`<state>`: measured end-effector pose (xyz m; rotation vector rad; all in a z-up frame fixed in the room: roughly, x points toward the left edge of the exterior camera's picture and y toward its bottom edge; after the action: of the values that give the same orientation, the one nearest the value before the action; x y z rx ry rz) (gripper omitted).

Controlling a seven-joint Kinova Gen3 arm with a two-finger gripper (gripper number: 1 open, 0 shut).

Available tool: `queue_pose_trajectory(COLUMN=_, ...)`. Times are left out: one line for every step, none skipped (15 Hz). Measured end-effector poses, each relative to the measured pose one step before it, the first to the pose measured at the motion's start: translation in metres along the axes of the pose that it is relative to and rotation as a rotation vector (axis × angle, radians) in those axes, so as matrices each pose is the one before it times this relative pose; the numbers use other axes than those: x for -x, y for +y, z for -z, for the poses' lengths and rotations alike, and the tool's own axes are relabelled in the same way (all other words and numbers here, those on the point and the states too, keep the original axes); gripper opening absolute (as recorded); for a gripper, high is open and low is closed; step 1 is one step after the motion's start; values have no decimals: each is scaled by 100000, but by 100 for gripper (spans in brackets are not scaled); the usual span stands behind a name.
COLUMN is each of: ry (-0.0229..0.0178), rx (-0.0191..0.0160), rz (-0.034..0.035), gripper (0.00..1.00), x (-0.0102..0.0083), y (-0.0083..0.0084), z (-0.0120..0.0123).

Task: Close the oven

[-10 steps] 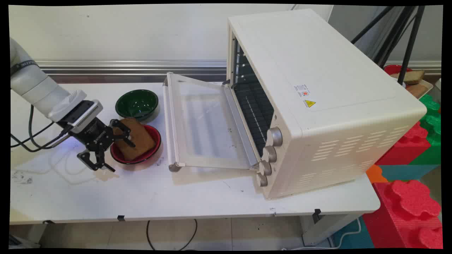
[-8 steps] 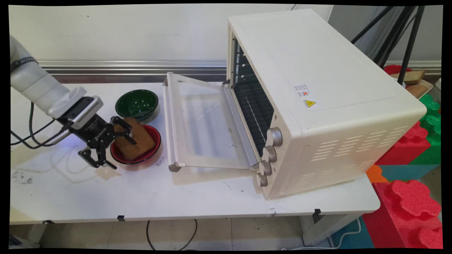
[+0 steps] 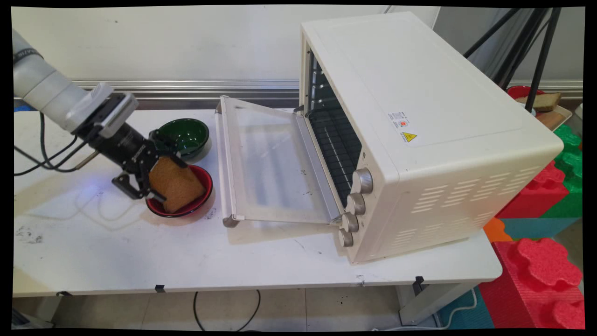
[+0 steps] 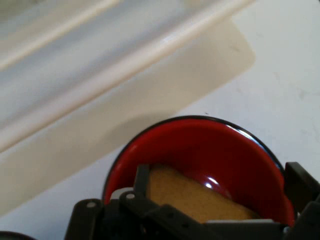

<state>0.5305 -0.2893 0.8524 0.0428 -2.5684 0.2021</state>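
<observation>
The hand [image 3: 161, 179] is open at the brown bread slice [image 3: 177, 184], its fingers around the slice's edges, and the slice is sitting tilted in the red bowl [image 3: 200, 198] on the white bench [image 3: 233, 261]. A green bowl [image 3: 184, 135] is standing just behind. Further right, the cream toaster oven [image 3: 419, 135] is standing with its door [image 3: 266, 163] lying open.

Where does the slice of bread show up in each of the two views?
Main view: the slice of bread is left of centre, tilted in the red bowl, the hand open around it.
Hand view: the bread is at bottom centre, between the black fingers.
Shared landmark: the red bowl.
</observation>
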Motion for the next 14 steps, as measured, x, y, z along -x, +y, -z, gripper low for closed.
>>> queue_pose_trajectory(ry=432, rx=-873, rz=1409, gripper=100, x=-93, y=-330, z=134)
queue_pose_trajectory(ry=478, rx=-1371, rz=2280, gripper=100, x=-62, y=-548, z=101)
queue_pose_trajectory(ry=300, rx=-1135, rz=1760, gripper=100, x=-1, y=-456, z=-8)
queue_pose_trajectory(ry=257, rx=-1345, rz=2017, gripper=100, x=32, y=-520, z=-59)
queue_pose_trajectory(ry=77, rx=-724, rz=1137, gripper=100, x=37, y=-321, z=-93)
queue_pose_trajectory(ry=106, rx=-1014, rz=1620, gripper=100, x=38, y=-514, z=-204)
queue_pose_trajectory(ry=82, rx=-932, rz=1668, gripper=100, x=77, y=-471, z=-238)
queue_pose_trajectory(ry=196, rx=-1260, rz=2307, gripper=100, x=87, y=-652, z=-404)
queue_pose_trajectory(ry=155, rx=-825, rz=1717, gripper=100, x=63, y=-459, z=-336)
queue_pose_trajectory(ry=114, rx=-665, rz=1671, gripper=100, x=58, y=-443, z=-363)
queue_pose_trajectory(ry=108, rx=-618, rz=1852, gripper=100, x=85, y=-456, z=-425)
queue_pose_trajectory(ry=85, rx=-323, rz=1204, gripper=100, x=36, y=-298, z=-308)
queue_pose_trajectory(ry=132, rx=-198, rz=1163, gripper=100, x=40, y=-245, z=-290)
queue_pose_trajectory(ry=206, rx=-259, rz=1518, gripper=100, x=68, y=-297, z=-371)
